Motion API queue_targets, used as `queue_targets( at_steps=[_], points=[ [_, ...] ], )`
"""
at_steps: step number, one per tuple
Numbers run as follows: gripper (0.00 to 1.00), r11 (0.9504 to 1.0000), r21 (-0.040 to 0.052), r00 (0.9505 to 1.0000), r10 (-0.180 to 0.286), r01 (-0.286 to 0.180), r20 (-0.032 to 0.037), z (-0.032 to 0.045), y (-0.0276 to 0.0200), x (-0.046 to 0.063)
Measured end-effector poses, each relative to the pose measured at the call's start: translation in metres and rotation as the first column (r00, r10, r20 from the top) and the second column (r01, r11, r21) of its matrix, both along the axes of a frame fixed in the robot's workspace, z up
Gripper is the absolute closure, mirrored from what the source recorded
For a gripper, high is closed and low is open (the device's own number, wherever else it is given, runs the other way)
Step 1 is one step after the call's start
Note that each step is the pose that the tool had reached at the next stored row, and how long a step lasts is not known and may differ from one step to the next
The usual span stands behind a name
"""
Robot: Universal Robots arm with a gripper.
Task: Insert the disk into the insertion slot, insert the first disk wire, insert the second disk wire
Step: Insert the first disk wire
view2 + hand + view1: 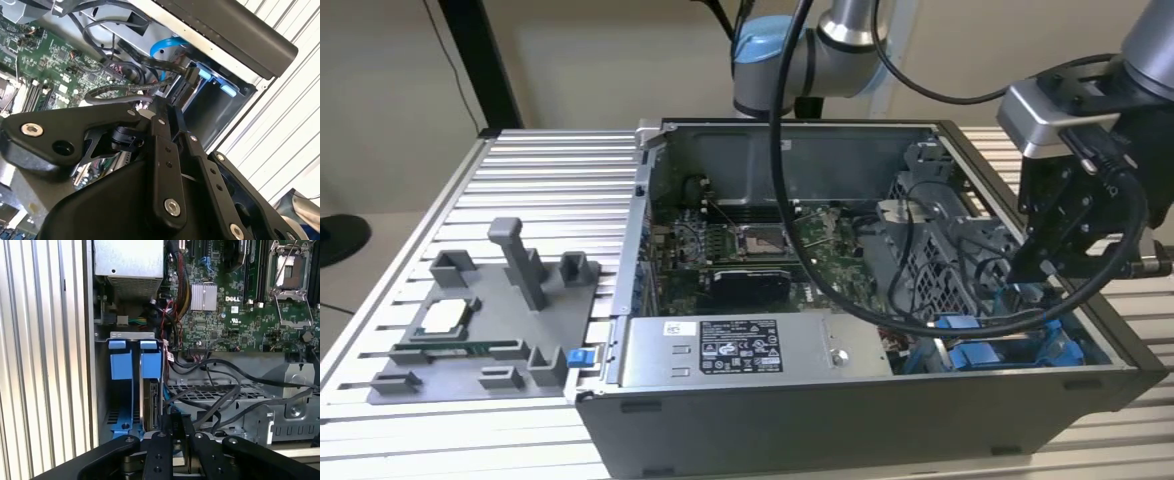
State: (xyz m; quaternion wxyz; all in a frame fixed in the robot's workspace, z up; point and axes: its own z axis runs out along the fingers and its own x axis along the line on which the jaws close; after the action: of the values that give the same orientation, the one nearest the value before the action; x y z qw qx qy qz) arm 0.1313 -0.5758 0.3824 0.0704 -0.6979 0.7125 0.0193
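Note:
The insertion slot (120,365), a grey bay with blue rails and tabs, sits in the case's front corner at the exterior view's right (987,355). In the first wrist view the disk (149,400) stands edge-on inside it, between the blue rails. My gripper (1027,270) hangs just above the bay, beside the disk. Its fingers (170,427) are pressed together in both wrist views, with nothing visible between them. A black wire connector (191,75) sits plugged in at the disk's end, just beyond my gripper (167,107), next to the slot's blue tab (215,80). A light-blue wire (162,47) loops behind it.
Several black wires (215,400) cross the perforated grey cage (220,390) beside the bay. The grey power supply (720,350) lies along the case front, with the motherboard (747,240) behind it. A grey fixture plate (480,320) rests on the slatted table at the exterior view's left.

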Motion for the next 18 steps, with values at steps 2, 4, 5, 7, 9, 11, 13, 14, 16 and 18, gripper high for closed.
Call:
queue_targets(
  at_steps=[2, 4, 5, 7, 9, 11, 13, 14, 16, 18],
  points=[
    [1.0, 1.0, -0.0003, 1.0, -0.001, 0.001, -0.0003, -0.0005, -0.0032, 0.0],
    [1.0, 1.0, -0.0005, 1.0, -0.001, 0.001, -0.0007, -0.0009, -0.0059, 0.0],
    [1.0, 1.0, -0.0008, 1.0, -0.002, 0.002, -0.001, -0.0012, -0.0068, 0.001],
    [1.0, 1.0, -0.0018, 1.0, -0.003, 0.003, -0.0016, -0.0015, -0.0085, 0.001],
    [1.0, 1.0, -0.0027, 1.0, -0.004, 0.004, -0.0021, -0.0019, -0.0096, 0.001],
    [1.0, 1.0, -0.0038, 1.0, -0.004, 0.004, -0.0026, -0.0021, -0.0105, 0.001],
    [1.0, 1.0, -0.0047, 1.0, -0.005, 0.005, -0.0029, -0.0024, -0.0113, 0.002],
    [1.0, 1.0, -0.0052, 1.0, -0.005, 0.005, -0.0031, -0.0025, -0.0116, 0.002],
    [1.0, 1.0, -0.0061, 1.0, -0.006, 0.006, -0.0035, -0.0027, -0.0122, 0.002],
    [1.0, 1.0, -0.0068, 1.0, -0.006, 0.006, -0.0038, -0.003, -0.0127, 0.003]
  ],
)
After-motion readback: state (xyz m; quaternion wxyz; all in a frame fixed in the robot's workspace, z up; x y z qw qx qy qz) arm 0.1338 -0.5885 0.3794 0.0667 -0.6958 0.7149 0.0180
